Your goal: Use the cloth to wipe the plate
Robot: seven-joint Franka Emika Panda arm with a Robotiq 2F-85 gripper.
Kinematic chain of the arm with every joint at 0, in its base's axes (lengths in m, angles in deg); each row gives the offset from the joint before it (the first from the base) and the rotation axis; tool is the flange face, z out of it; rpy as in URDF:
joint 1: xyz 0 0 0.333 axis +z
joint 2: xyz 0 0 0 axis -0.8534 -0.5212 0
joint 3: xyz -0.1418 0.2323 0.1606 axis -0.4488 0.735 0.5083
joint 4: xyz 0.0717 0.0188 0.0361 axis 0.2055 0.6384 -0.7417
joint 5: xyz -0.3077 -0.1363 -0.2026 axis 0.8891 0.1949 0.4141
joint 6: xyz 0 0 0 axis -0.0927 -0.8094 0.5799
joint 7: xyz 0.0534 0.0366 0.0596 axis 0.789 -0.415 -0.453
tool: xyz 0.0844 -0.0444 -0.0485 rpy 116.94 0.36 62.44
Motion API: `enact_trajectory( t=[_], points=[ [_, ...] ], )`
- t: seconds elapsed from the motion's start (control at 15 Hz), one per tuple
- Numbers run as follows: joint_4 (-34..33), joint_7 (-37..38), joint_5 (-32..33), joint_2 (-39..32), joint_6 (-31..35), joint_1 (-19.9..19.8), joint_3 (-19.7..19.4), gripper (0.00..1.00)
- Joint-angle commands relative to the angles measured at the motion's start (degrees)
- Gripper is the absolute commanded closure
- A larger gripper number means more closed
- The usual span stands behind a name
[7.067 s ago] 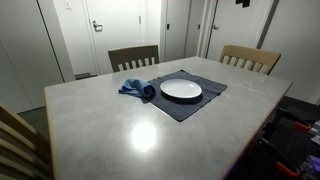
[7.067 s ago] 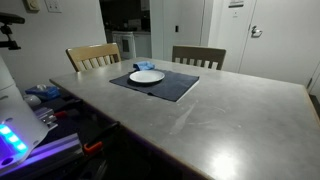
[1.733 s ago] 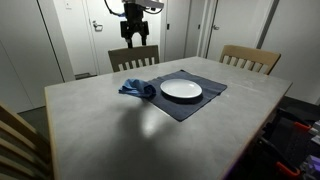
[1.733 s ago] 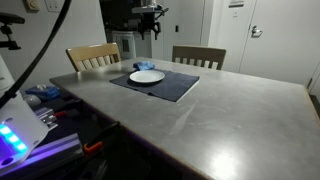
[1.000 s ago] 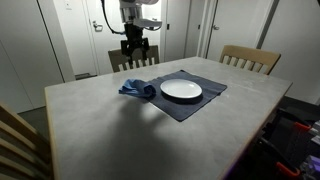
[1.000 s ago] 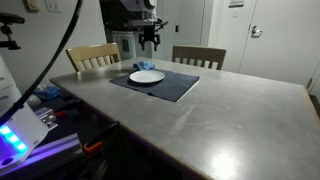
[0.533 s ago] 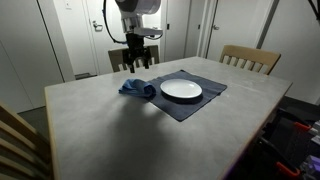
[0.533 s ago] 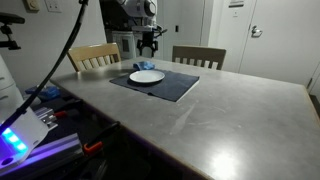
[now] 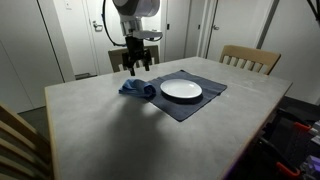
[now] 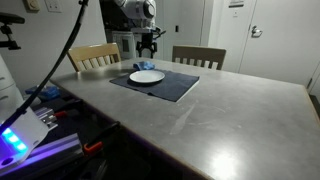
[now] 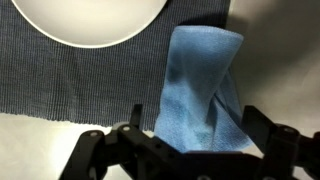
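Table (image 9: pixel 110 130) carries grey mat (image 9: pixel 195 106); white plate (image 9: pixel 181 89) sits on mat, crumpled blue cloth (image 9: pixel 137 89) just beside plate. Hand (image 9: pixel 138 66) hovers above cloth, wide open, empty. Step, as judged: reaching for cloth; next, lower and close. Only the wrist view shows cloth lying between the fingers (image 11: pixel 137 115).

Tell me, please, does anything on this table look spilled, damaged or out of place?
Nothing stands out. The white plate sits whole and bare on the dark placemat. The blue cloth lies crumpled beside the plate, over the placemat's edge. Nothing is spilled.
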Motion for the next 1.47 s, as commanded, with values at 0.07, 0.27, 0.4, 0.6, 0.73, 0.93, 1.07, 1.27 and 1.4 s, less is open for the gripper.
enact_trajectory(
  t=[0.07, 0.27, 0.4, 0.6, 0.73, 0.93, 1.07, 1.27, 1.4],
  points=[
    [1.1, 2.8, 0.6, -1.4, 1.8, 1.3, -0.5, 0.0],
    [2.6, 3.6, 0.7, -1.9, 5.3, 1.3, -0.6, 0.0],
    [3.0, 3.4, 0.4, -2.4, 7.6, 0.9, -0.6, 0.0],
    [3.5, 3.5, 0.5, -2.7, 8.4, 0.7, -1.2, 0.0],
    [3.9, 3.5, 0.4, -2.6, 7.3, 0.9, -1.4, 0.0],
    [4.2, 4.7, 0.4, -2.7, 6.2, 1.6, -1.7, 0.0],
    [4.4, 5.0, 0.1, -2.7, 5.6, 1.5, -1.4, 0.0],
    [4.8, 5.1, 0.1, -2.6, 6.3, 1.5, -1.3, 0.0],
    [4.7, 5.0, 0.0, -2.7, 6.5, 1.3, -1.2, 0.0]
  ],
)
